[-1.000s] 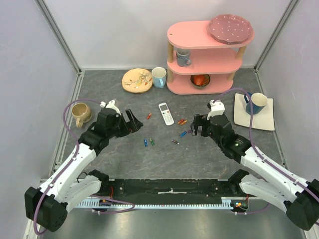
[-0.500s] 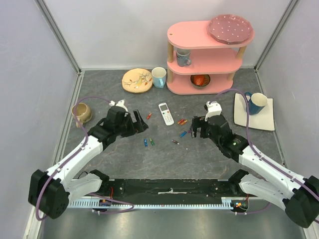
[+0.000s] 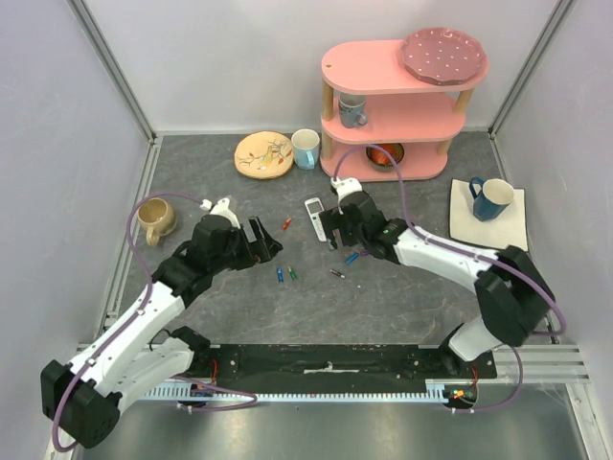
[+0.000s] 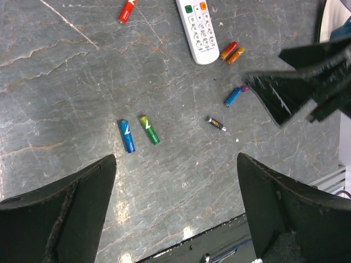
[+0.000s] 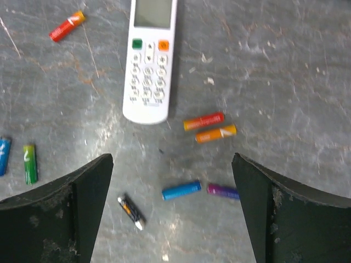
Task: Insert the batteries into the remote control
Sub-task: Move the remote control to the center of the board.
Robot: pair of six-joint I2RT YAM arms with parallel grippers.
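The white remote control (image 5: pixel 148 71) lies face up, screen end away from me. The batteries are scattered around it: a red one (image 5: pixel 67 26) to its left, a red (image 5: pixel 203 121) and orange pair (image 5: pixel 216 133) by its near end, then a blue one (image 5: pixel 181 190), a purple one (image 5: pixel 222 190) and a dark one (image 5: pixel 131 212). My right gripper (image 5: pixel 171 175) hangs open above these, holding nothing. A blue battery (image 4: pixel 126 136) and a green one (image 4: pixel 149 129) lie further left. My left gripper (image 4: pixel 175 181) hovers open and empty just on the near side of them.
A tan mug (image 3: pixel 153 217) stands at the left. At the back are a patterned plate (image 3: pixel 263 154), a white mug (image 3: pixel 306 149) and a pink shelf unit (image 3: pixel 397 105). A blue mug (image 3: pixel 495 196) stands on a white mat (image 3: pixel 512 230) at the right.
My right arm has swung left, so its gripper is now over the remote's near end and the batteries there. The left gripper has shifted only slightly.
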